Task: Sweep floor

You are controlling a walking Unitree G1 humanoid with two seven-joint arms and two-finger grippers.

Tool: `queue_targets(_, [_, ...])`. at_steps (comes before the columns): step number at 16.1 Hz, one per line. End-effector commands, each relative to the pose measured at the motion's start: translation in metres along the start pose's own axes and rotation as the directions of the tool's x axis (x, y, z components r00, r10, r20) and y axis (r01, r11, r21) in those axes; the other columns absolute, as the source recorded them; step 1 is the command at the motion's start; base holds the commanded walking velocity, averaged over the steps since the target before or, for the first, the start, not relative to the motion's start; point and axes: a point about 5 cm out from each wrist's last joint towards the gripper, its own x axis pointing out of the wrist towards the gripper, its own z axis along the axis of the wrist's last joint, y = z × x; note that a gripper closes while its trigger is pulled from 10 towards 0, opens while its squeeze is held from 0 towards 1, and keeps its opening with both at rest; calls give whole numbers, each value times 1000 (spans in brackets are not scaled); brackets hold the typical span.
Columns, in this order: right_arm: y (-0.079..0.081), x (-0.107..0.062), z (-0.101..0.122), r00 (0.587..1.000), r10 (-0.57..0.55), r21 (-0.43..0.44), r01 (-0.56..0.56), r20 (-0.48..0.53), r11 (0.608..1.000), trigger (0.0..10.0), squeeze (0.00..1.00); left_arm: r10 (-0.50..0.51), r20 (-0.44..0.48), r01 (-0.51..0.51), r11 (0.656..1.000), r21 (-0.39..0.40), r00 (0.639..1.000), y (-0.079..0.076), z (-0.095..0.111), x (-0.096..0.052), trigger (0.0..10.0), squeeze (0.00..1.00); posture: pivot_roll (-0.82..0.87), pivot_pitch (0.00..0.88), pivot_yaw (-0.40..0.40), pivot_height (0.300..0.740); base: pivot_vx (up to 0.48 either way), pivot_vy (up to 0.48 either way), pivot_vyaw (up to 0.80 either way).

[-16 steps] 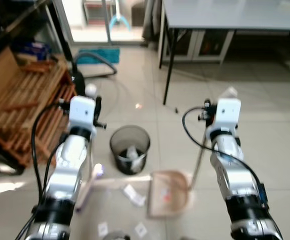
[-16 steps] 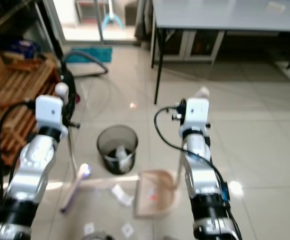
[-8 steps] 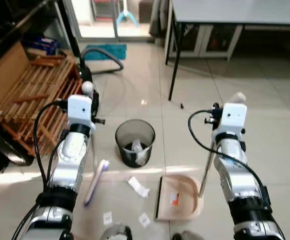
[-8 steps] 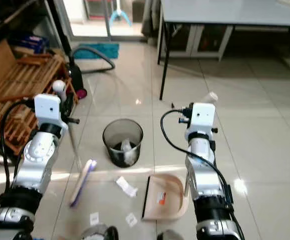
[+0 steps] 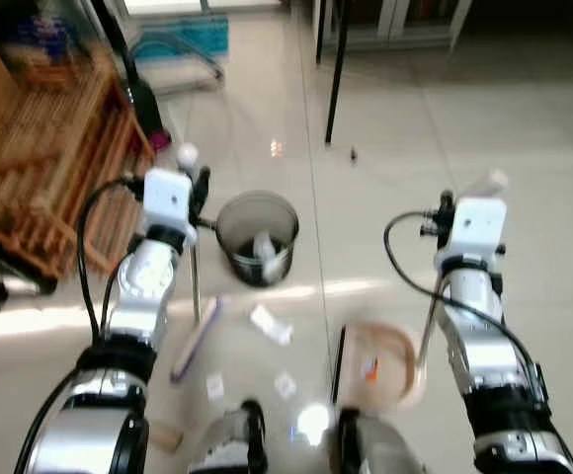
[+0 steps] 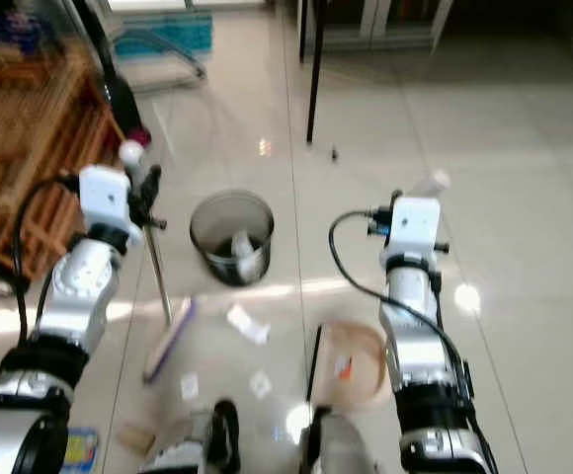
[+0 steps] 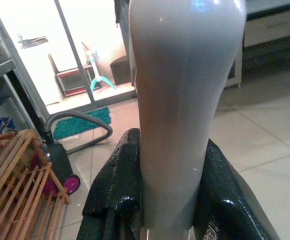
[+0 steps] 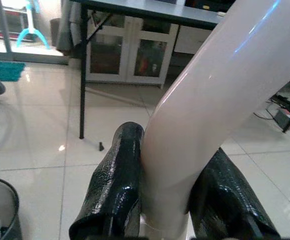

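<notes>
1. Black fingers (image 7: 117, 195) of left gripper (image 7: 170, 200) clamp the pale broom handle (image 7: 180, 100); right gripper (image 8: 165, 200) clamps the pinkish dustpan handle (image 8: 205, 100).
2. Long lilac broom head (image 5: 196, 338) lies left of white paper scraps (image 5: 270, 324); beige dustpan (image 5: 377, 363) sits to their right.
3. Sweep runs rightward; left arm nearer scraps.
4. Dark mesh bin (image 5: 257, 237) beyond.

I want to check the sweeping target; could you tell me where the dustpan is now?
The dustpan lies on the floor by the robot's right arm, right of the paper scraps and nearer than the bin.
</notes>
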Motion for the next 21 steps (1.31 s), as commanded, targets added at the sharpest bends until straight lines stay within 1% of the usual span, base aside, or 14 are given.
queue_targets(1, [-8,3,12,993,-63,17,62,100,998,10000,0,13,28,-14,999,51,1000,9,2,0,10000,0,22,414,74,740,0,0,0])
queue_targets(3, [-4,-4,7,992,-72,19,70,108,997,10000,0,8,54,-10,999,49,998,8,6,3,10000,0,34,415,90,740,0,0,0])
queue_targets(5, [4,-11,7,988,-73,31,69,135,997,10000,0,-21,65,19,999,29,998,0,8,8,10000,0,44,429,104,740,0,0,0])
queue_targets(7, [13,-15,12,981,-70,48,63,179,997,10000,0,-58,62,57,998,16,996,-13,8,14,10000,0,51,434,121,740,0,0,0])
queue_targets(8, [21,-18,12,978,-34,28,29,206,999,10000,0,-78,63,77,997,19,995,-20,9,16,10000,0,51,430,122,740,0,0,0])
queue_targets(9, [26,-21,12,975,-23,26,18,222,999,10000,0,-88,67,87,996,19,994,-24,10,18,10000,0,54,427,125,740,0,0,0])
queue_targets(10, [36,-28,10,970,2,36,-11,245,999,10000,0,-109,79,108,994,16,991,-32,14,22,10000,0,65,426,129,740,0,0,0])
queue_targets(13, [51,-37,9,962,44,31,-54,269,998,10000,0,-124,96,125,992,-9,988,-42,19,27,10000,0,85,428,134,740,0,0,0])
queue_targets(15, [65,-46,6,961,84,24,-93,265,995,10000,0,-127,108,133,990,-52,986,-50,21,29,10000,0,98,420,138,740,0,0,0])
queue_targets(16, [67,-48,6,959,95,20,-104,268,994,10000,0,-130,109,137,989,-62,985,-52,22,30,10000,0,100,419,139,740,0,0,0])
queue_targets(17, [71,-50,5,956,106,15,-115,272,993,10000,0,-128,109,139,985,-102,986,-56,23,31,10000,0,101,420,140,740,0,0,0])
queue_targets(19, [71,-50,0,962,110,9,-116,249,993,10000,0,-130,111,153,958,-242,985,-70,24,32,10000,0,104,412,142,740,0,0,0])
queue_targets(20, [71,-50,-2,965,104,6,-109,242,994,10000,0,-127,116,156,946,-285,985,-76,25,32,10000,0,103,411,142,740,0,0,0])
queue_targets(21, [71,-49,-2,966,101,6,-105,238,994,10000,0,-124,117,154,942,-298,985,-77,25,32,10000,0,99,407,143,740,0,0,0])
